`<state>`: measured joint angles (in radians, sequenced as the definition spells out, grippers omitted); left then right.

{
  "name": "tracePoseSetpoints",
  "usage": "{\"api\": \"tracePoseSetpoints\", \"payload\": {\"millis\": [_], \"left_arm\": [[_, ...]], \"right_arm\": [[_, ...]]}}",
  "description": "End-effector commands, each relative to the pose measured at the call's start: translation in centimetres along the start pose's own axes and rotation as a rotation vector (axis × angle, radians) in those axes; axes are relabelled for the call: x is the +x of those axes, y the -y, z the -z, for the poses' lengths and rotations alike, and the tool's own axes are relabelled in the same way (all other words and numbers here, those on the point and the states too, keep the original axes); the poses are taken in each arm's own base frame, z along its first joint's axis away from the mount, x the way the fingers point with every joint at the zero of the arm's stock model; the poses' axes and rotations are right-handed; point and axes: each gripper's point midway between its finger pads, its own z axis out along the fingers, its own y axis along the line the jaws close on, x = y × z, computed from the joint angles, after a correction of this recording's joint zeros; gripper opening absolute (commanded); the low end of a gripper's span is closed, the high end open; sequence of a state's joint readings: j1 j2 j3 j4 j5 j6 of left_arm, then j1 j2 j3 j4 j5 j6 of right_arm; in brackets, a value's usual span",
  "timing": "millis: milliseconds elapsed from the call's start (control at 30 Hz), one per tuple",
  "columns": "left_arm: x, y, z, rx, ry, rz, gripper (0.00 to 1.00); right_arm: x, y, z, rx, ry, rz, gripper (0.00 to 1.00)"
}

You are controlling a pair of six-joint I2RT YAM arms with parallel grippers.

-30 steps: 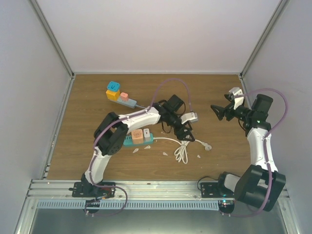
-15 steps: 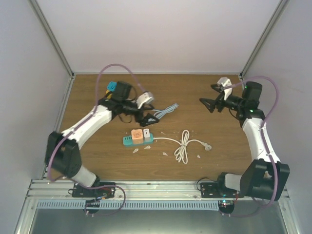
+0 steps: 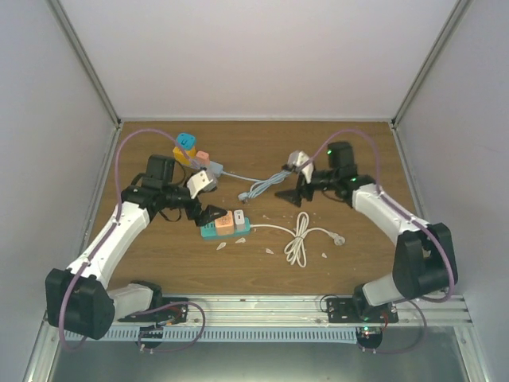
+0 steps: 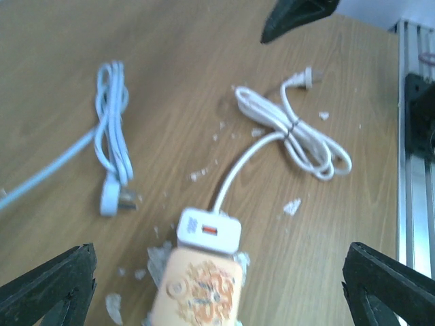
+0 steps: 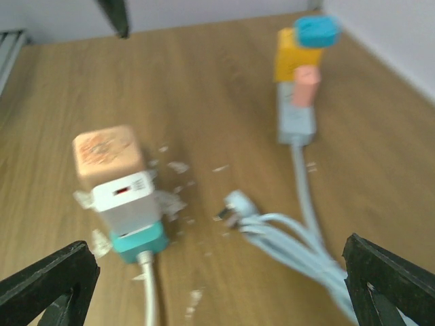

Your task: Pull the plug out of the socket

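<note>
The socket, a pale grey-blue power strip (image 3: 211, 166), lies at the back left. It carries a yellow cube plug with a blue top (image 3: 184, 148) and a small pink plug (image 3: 203, 157). Its thin pale cable (image 3: 258, 189) ends in a bundle at mid-table. The right wrist view shows the strip (image 5: 297, 117), the yellow plug (image 5: 297, 60) and the pink plug (image 5: 306, 85) far ahead. My left gripper (image 3: 208, 212) is open and empty over the teal strip's left end. My right gripper (image 3: 282, 185) is open and empty over the pale cable bundle (image 5: 302, 238).
A teal strip (image 3: 208, 231) with an orange plug (image 3: 223, 223) and a white plug (image 3: 239, 220) lies mid-table; its white cable (image 3: 298, 239) is coiled to the right. Small white scraps (image 3: 269, 251) litter the wood. Walls enclose three sides.
My left arm swung left and up from the pale cable bundle to the teal strip's left end. My right arm swung left from the back right to the pale cable bundle. Both stayed open.
</note>
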<state>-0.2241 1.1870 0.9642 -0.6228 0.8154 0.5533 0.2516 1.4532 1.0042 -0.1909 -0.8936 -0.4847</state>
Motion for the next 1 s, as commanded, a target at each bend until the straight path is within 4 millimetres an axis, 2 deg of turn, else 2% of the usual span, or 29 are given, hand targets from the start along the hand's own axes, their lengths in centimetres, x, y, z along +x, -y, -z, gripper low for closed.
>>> {"api": "tracePoseSetpoints", "payload": {"millis": [0, 67, 200, 333, 500, 700, 967], "left_arm": [[3.2, 0.3, -0.1, -0.027, -0.07, -0.04, 0.99], [3.9, -0.1, -0.2, -0.046, -0.092, -0.054, 0.99], [5.8, -1.6, -1.0, -0.096, -0.149, -0.084, 0.99], [7.2, -2.2, -1.7, -0.104, -0.176, -0.132, 0.99], [8.2, -1.8, -2.2, -0.077, -0.185, -0.197, 0.99], [9.9, -2.5, -3.3, -0.072, -0.207, -0.215, 0.99], [10.6, -2.6, -5.4, -0.019, -0.202, -0.228, 0.94]], "right_arm": [[1.9, -3.5, -3.7, -0.077, -0.036, 0.121, 1.0], [2.5, -4.4, -5.0, -0.116, -0.067, 0.151, 1.0], [4.2, -5.0, -7.3, -0.188, -0.129, 0.126, 1.0], [6.2, -5.6, -8.4, -0.19, -0.174, 0.141, 1.0], [6.3, -5.7, -8.5, -0.177, -0.187, 0.155, 1.0], [6.7, -6.3, -8.5, -0.188, -0.168, 0.143, 1.0], [7.1, -7.0, -8.5, -0.21, -0.158, 0.137, 1.0]]}}
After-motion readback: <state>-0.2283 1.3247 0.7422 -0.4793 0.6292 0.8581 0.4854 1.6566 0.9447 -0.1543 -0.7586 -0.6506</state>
